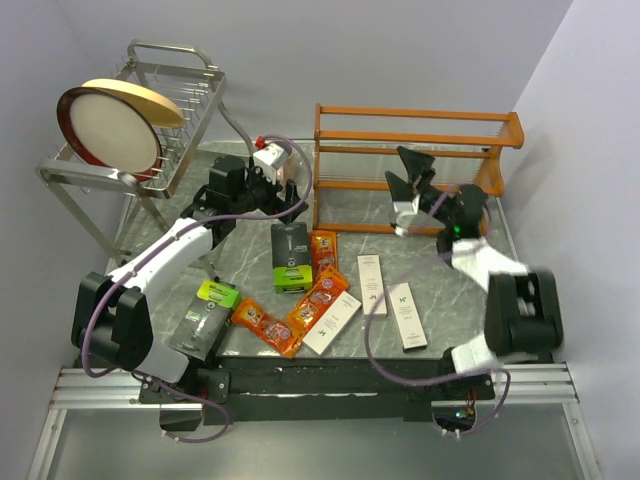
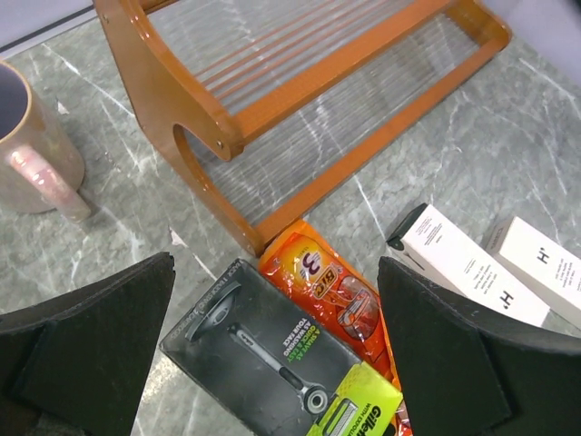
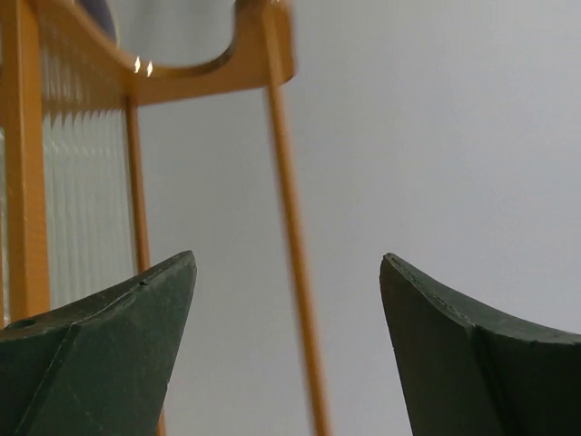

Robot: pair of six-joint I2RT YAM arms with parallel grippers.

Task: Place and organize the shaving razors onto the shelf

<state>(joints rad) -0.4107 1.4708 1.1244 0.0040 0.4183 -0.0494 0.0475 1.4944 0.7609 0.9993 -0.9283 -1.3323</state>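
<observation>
Grey marble table (image 1: 455, 295) holds razor packs (image 1: 292, 256) before the shelf (image 1: 415, 113).

Boxed in by pale lilac-grey walls (image 1: 400, 50); floored with a grey, white-veined marble-look table (image 1: 445, 300); lit softly and evenly all over.

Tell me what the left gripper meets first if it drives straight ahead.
Probably the near end of the wooden shelf, just before the open left gripper; the orange packet lies lower down. Depth unclear.
</observation>
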